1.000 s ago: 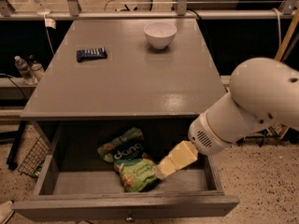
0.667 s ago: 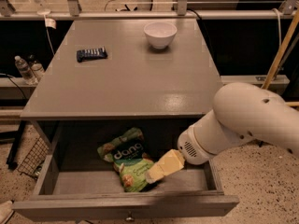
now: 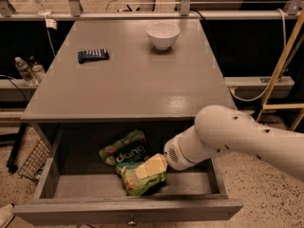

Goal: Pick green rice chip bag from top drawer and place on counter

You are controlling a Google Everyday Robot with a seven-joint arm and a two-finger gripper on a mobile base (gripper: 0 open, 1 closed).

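Note:
The green rice chip bag [image 3: 124, 159] lies flat in the open top drawer [image 3: 128, 212], its dark "dang" label facing up. The white arm reaches in from the right and its gripper [image 3: 149, 166], with pale yellow fingers, is down over the bag's right part, touching or just above it. The counter [image 3: 133, 75] is the grey top above the drawer.
A white bowl [image 3: 163, 34] stands at the back of the counter and a small dark blue packet [image 3: 93, 55] lies at its back left. Water bottles [image 3: 28, 70] stand to the left. A wire basket [image 3: 33, 160] is on the floor at left. A wooden frame [image 3: 285, 65] stands at right.
The arm has moved left and lower into the drawer, bringing the gripper from beside the bag's right edge onto the bag. The bag has not moved.

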